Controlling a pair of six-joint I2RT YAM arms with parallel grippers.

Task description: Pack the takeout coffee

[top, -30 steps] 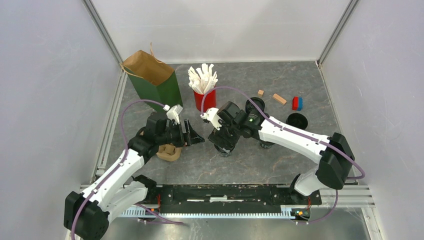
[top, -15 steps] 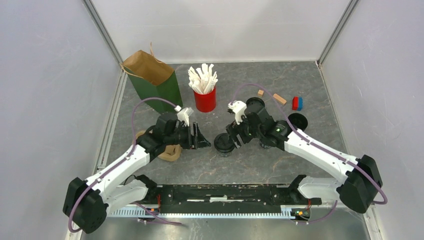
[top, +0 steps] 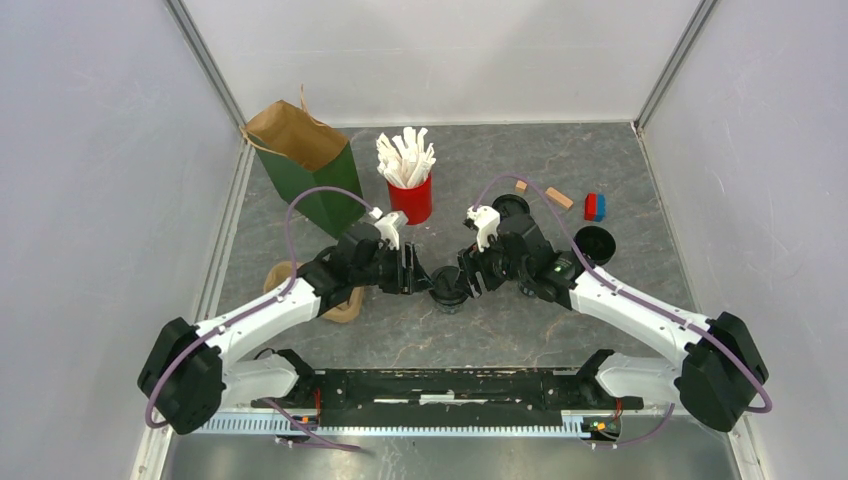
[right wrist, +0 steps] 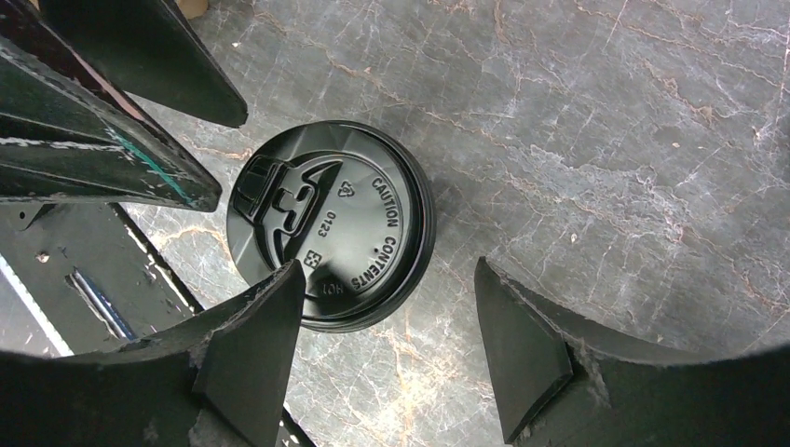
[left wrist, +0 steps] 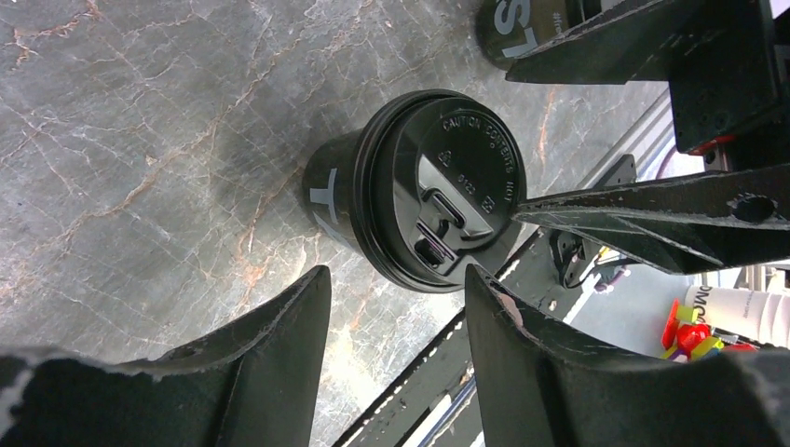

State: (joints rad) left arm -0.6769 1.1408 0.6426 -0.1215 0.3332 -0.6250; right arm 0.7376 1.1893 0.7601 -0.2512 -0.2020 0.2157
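The takeout coffee (top: pixel 447 288) is a short black cup with a flat black lid, standing upright on the grey table between my two grippers. My left gripper (top: pixel 418 275) sits just left of it, open and holding nothing. In the left wrist view the lid (left wrist: pixel 438 191) lies just beyond the left gripper (left wrist: pixel 396 279), outside the jaws. My right gripper (top: pixel 468 278) is close on the cup's right, open and empty. From the right wrist the lid (right wrist: pixel 331 223) is partly behind one finger (right wrist: pixel 251 345) of the right gripper (right wrist: pixel 389 279).
A green paper bag (top: pixel 305 165) stands open at the back left, with a red cup of white sticks (top: pixel 410 195) beside it. Two more black cups (top: pixel 595 243) (top: pixel 512 208), wooden blocks (top: pixel 558 197) and a red-blue block (top: pixel 594 206) lie right. A brown item (top: pixel 340 305) is under the left arm.
My left gripper has moved right up to the cup. My right gripper drew back from over the cup to its right side. Both pairs of jaws have narrowed somewhat.
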